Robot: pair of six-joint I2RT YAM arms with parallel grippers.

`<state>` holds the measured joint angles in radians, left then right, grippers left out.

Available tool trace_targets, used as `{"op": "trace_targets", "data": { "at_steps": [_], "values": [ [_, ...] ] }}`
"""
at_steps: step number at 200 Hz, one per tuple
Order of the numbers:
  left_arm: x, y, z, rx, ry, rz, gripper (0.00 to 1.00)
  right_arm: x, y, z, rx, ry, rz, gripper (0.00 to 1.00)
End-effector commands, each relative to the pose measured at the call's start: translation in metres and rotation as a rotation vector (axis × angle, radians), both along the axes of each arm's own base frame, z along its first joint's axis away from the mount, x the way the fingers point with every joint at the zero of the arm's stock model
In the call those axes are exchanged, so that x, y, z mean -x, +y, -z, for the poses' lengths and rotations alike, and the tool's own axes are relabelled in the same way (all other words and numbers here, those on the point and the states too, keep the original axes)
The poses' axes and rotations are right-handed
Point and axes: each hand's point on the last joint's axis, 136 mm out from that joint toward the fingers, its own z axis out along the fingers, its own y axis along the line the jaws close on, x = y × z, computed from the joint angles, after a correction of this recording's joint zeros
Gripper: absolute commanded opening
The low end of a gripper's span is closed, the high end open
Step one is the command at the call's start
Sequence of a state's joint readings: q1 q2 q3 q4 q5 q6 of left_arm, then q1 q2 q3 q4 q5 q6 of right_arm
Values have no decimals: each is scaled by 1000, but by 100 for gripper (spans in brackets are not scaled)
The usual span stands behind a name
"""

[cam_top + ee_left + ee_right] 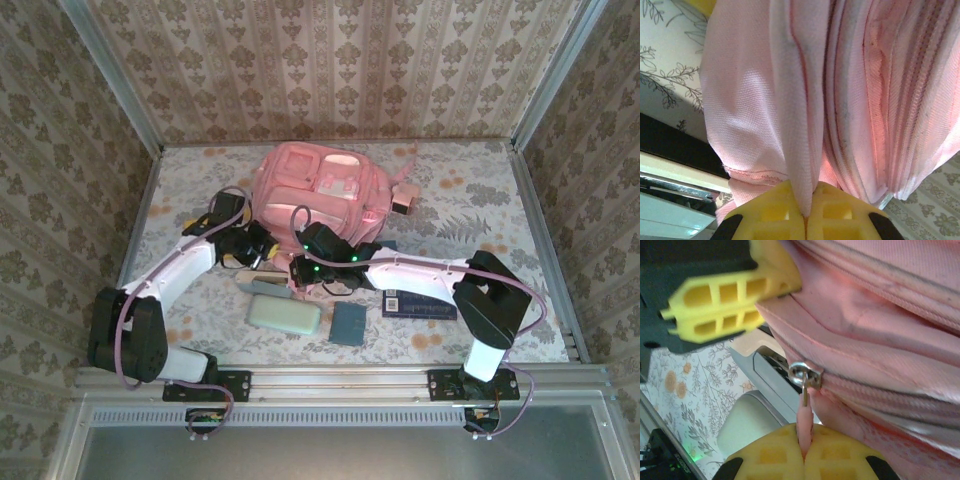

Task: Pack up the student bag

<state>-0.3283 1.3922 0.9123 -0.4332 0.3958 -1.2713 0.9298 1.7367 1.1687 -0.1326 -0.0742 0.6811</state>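
Bag (318,190) is lying at far centre of worktop (480,215). Left end effector (806,212) is pinching a fold of its pink fabric; right end effector (805,452) is clamping its zipper pull (803,412), both at its near side.

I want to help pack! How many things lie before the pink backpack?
4: a pale green rectangular case, a grey-blue square book, a dark blue book, and a cream flat item under the left arm. More may be hidden.
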Motion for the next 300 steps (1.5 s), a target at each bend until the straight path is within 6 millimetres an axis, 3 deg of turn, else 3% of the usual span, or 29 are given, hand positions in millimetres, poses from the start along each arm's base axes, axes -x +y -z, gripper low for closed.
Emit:
{"op": "trace_targets", "data": {
  "at_steps": [1, 86, 214, 300],
  "values": [
    [-25, 17, -28, -31, -107, -54, 0, 10, -22, 0, 82, -19, -2, 0],
    [-30, 35, -43, -30, -129, -88, 0, 12, -73, 11, 129, 3, 55, 0],
    [-29, 45, -54, -7, -150, -103, 0, -16, -147, 47, 181, 70, 210, 0],
    [-26, 46, -57, 5, -158, -96, 0, -64, -196, 61, 205, 111, 372, 0]
  ]
}}
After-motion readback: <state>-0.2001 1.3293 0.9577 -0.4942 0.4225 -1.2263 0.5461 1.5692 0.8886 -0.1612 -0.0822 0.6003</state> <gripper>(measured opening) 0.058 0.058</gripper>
